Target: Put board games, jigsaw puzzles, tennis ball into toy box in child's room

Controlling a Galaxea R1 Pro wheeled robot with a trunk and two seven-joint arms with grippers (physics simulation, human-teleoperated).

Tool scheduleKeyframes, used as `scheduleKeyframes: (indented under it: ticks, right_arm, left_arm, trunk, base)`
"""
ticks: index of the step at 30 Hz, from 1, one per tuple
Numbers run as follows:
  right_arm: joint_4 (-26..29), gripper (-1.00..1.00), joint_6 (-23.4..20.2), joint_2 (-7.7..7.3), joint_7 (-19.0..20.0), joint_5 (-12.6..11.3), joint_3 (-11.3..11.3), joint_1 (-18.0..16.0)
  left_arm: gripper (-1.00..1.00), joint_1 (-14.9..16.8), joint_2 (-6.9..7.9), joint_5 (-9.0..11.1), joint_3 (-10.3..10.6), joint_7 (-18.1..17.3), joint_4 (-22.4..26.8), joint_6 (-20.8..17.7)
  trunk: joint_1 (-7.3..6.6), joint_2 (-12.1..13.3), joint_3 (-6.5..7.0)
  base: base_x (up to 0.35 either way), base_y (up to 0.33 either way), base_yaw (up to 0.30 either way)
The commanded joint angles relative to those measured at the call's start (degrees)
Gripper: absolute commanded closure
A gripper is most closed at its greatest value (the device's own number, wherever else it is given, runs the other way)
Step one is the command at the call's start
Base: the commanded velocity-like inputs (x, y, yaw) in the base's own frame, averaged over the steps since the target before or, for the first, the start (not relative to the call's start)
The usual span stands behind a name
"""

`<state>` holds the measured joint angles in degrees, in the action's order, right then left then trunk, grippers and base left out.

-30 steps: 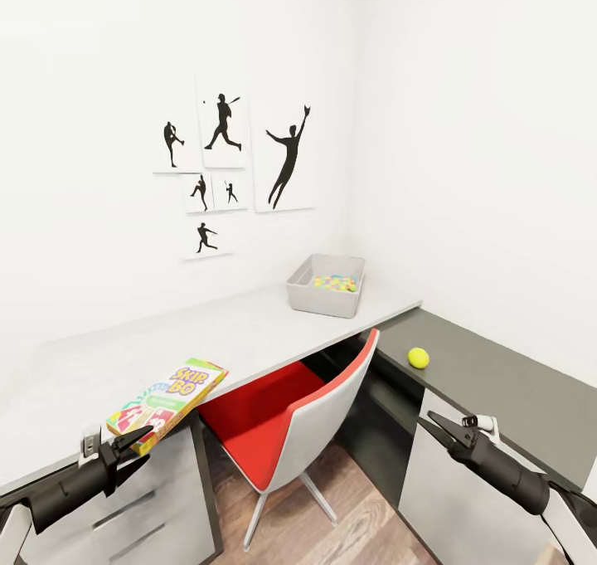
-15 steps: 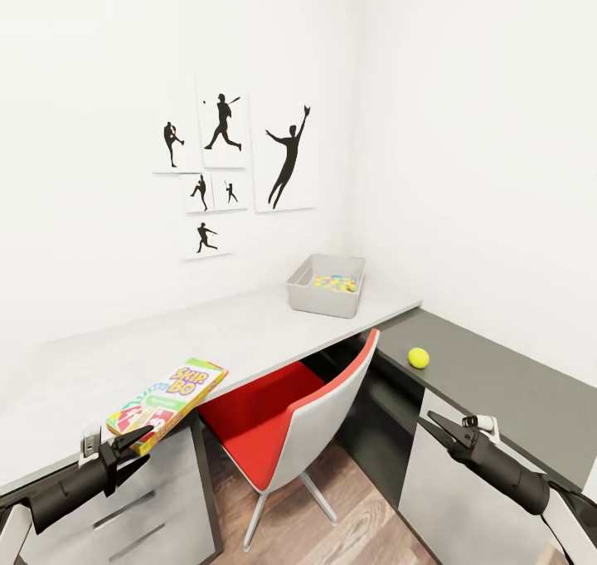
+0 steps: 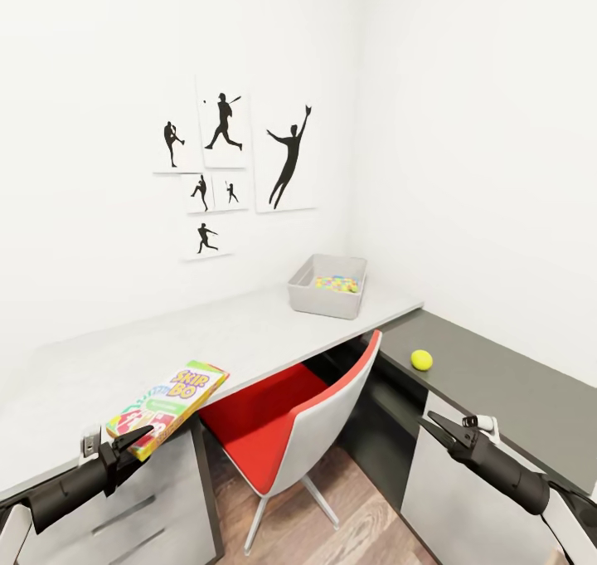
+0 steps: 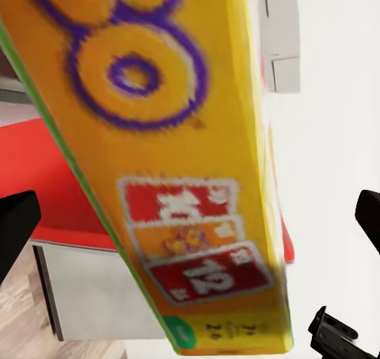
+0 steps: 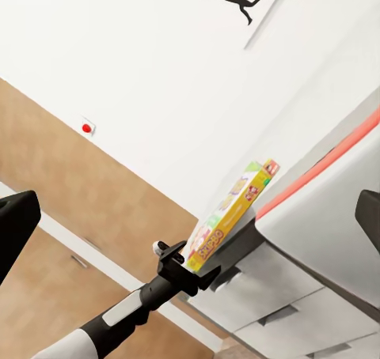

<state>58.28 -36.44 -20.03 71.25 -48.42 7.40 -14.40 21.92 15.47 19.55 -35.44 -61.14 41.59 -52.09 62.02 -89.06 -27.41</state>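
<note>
— Where's the flat glossy green-yellow-red Skip-Bo card box [image 3: 168,397]?
— At the smooth white desk's [image 3: 249,337] front edge, overhanging, just beyond my spread left claw [image 3: 131,450].
— Right claw [image 3: 441,429]?
— Spread, empty.

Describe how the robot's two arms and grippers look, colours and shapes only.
Both arms are matte black tubes turning white nearer the body. The left gripper and right gripper each end in two slim, pointed black fingers. A small light grey block sits on top of each wrist. No loose cables or markings are visible.
</note>
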Motion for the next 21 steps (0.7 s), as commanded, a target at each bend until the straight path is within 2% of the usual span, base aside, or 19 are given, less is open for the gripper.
scheduleKeyframes:
  ticks: [1, 21]
  right_arm:
    - [0.0, -1.00, -0.5, -0.01, 0.0, -0.3, 0.0, 0.0]
    - [0.0, -1.00, -0.5, -0.01, 0.0, -0.3, 0.0, 0.0]
  left_arm:
    - [-1.00, 0.0, 0.00, 0.0, -0.1, -0.1, 0.0, -0.3]
    - [-1.00, 0.0, -0.01, 0.0, -0.1, -0.1, 0.0, -0.3]
  trunk:
    - [0.00, 0.0, -0.06]
    - [0.00, 0.0, -0.06]
  base:
    - [0.028, 0.017, 0.000]
    - [0.004, 0.002, 0.000]
